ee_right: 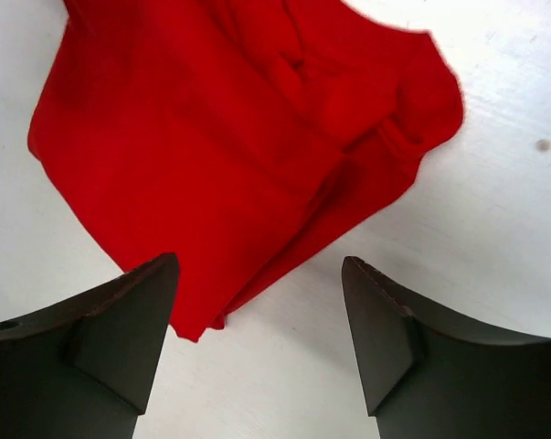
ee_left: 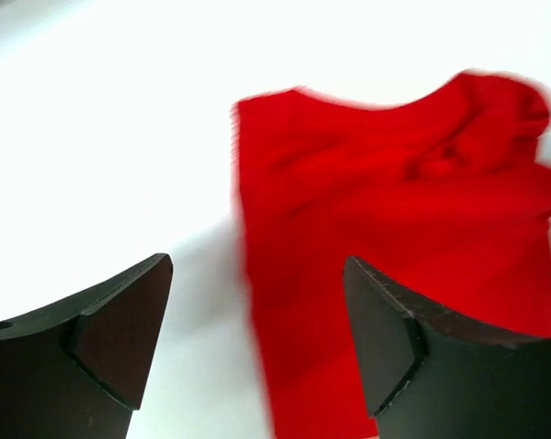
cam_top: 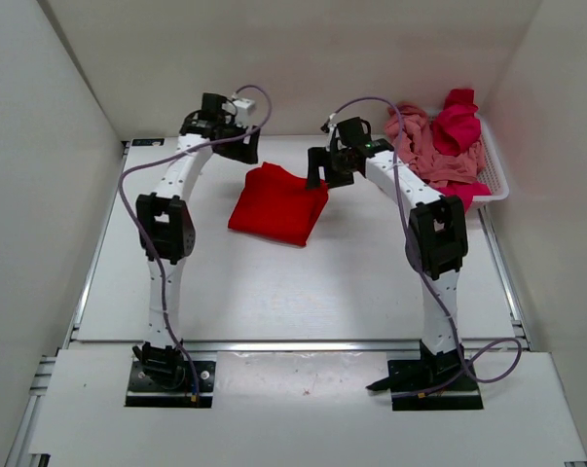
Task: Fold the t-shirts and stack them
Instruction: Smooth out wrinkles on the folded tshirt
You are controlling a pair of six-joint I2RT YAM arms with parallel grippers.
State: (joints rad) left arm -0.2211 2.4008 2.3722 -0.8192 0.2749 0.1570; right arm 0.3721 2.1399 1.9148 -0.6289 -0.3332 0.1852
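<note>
A bright red t-shirt (cam_top: 276, 204) lies folded into a rough square on the white table, back centre. My left gripper (cam_top: 248, 151) hovers just off its back-left corner, jaws wide apart and empty. The left wrist view shows that gripper (ee_left: 257, 265) above the red t-shirt (ee_left: 394, 219) at its left edge. My right gripper (cam_top: 316, 176) stands open at the shirt's back-right corner. Seen from the right wrist, this gripper (ee_right: 260, 265) holds nothing, with the red t-shirt (ee_right: 229, 146) lying just beyond its fingers. A dusty salmon t-shirt (cam_top: 427, 148) and a crimson-magenta t-shirt (cam_top: 457, 125) are heaped at the back right.
The two crumpled shirts sit in a white mesh basket (cam_top: 498, 177) against the right wall. White walls close in the table on the left, back and right. Purple cables loop off both arms.
</note>
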